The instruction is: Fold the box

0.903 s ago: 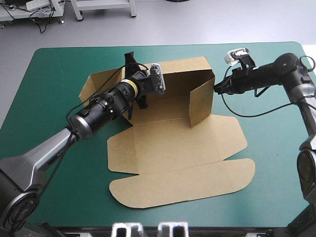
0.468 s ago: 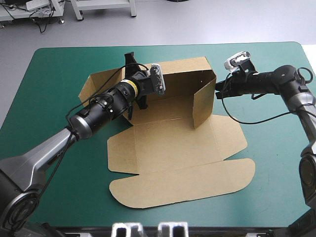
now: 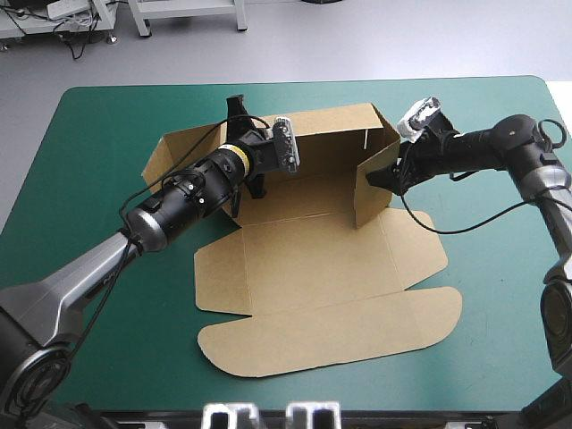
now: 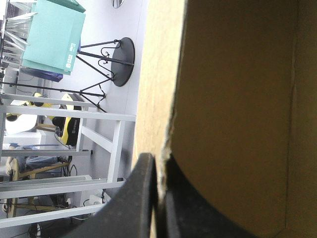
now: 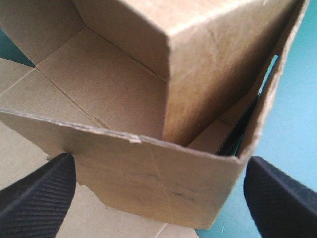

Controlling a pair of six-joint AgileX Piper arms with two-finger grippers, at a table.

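Between the pinching fingers of the left claw sits the far wall of the box, while ahead of the spread right claw its raised side wall probably needs pushing inward next.

Table with teal-green cover and rounded corners, top level. One item lies directly on it: a cut sheet of brown board, the box, set about mid-table and somewhat nearer the far edge than the near one. Its far wall stands raised, roughly parallel to the far edge. The side wall toward the right edge also stands raised. A side flap toward the left edge leans outward. The lid panel lies flat on the cover, and its long rounded flap lies flat nearest the near edge. Bare cover shows on all four sides of the board.
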